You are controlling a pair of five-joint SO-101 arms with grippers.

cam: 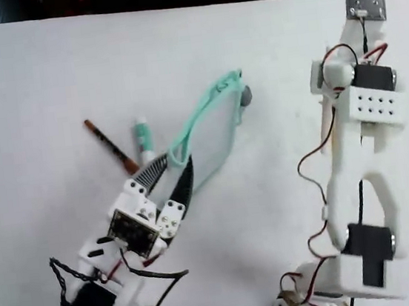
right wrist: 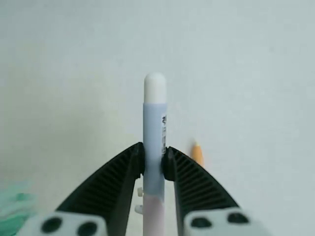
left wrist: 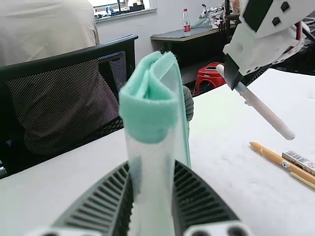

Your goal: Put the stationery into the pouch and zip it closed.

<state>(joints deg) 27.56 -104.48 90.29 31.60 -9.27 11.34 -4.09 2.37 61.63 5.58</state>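
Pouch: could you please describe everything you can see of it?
The pouch is a flat, clear, plastic-looking sleeve edged in soft mint-green trim, with a small grey piece, perhaps the zip pull, at its far end. It lies slantwise on the white table. Its near end is pinched and raised between the fingers of the left end effector, where the green edge folds over. It looks empty.
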